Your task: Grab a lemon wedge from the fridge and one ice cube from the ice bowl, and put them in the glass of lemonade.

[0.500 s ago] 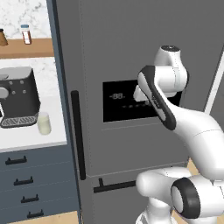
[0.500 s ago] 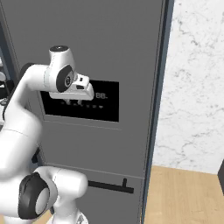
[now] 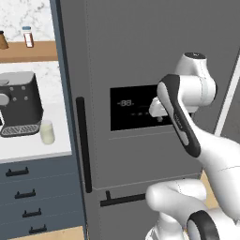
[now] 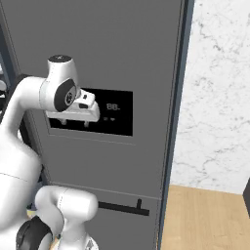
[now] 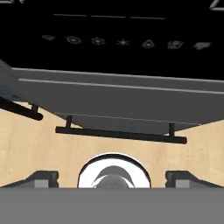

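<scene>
Fridge (image 3: 154, 51) upright, tall axis vertical, doors shut, front facing robot; tool (image 5: 112, 177) wide apart, nothing held.

The glass of lemonade (image 3: 47, 132) stands on the counter (image 3: 28, 147) beside the coffee machine (image 3: 19, 110), left of the fridge (image 3: 136, 61).

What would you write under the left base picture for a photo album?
White robot arm raised before the closed dark grey fridge, with a glass of lemonade beside the coffee machine.

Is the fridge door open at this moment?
No, the fridge is shut: its dark grey front is flush and unbroken around the black display panel, with no shelves showing.
</scene>
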